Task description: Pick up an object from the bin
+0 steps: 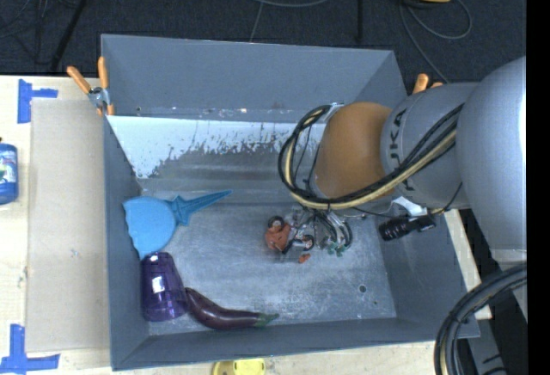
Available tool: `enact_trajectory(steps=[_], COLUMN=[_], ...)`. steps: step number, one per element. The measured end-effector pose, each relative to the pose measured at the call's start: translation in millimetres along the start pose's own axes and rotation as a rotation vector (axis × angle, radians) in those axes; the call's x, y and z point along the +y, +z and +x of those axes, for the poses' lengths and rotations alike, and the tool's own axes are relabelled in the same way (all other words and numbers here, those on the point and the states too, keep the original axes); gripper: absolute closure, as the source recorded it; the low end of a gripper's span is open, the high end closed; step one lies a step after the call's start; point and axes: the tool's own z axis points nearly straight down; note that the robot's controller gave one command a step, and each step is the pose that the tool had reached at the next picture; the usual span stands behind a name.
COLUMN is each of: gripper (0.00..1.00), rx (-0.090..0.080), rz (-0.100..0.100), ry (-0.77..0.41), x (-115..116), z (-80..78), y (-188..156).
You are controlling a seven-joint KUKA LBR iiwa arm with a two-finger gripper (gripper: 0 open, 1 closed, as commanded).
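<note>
1. Camera view: gripper [314, 237] low at the floor of the grey bin [249, 98], right of centre, under the orange wrist cover [352, 150], with looped cables [296, 167] draped round it.
2. Opening of gripper: cannot tell, as it is lost in the dark clutter beneath the cover. Records no hold on anything.
3. Nearest thing: small orange-brown toy [277, 235], just beside the gripper toward the view's left, on the floor near bin centre. Touching or merely close: cannot tell.
4. Look of the toy: lumpy, rounded, rusty orange with darker patches; exact kind unclear. Small red bit [302, 258] just below, possibly part of it.
5. Judged reason for the low pose: lines up on an isolated thing, with bare floor on most sides and no neighbour to foul a grasp.
6. Elsewhere, well apart at the left: light blue funnel [155, 221], spout toward centre; purple plastic bottle [160, 285] by the left wall; dark purple aubergine [219, 313] along the front wall, touching or just beside the bottle.
</note>
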Motion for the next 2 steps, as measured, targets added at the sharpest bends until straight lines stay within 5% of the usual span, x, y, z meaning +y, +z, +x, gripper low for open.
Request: enact_trajectory(steps=[2], gripper=[1.0], rx=[0.009], rz=[0.001], ry=[0.0], x=[-0.6], z=[3.0], y=[-26.1])
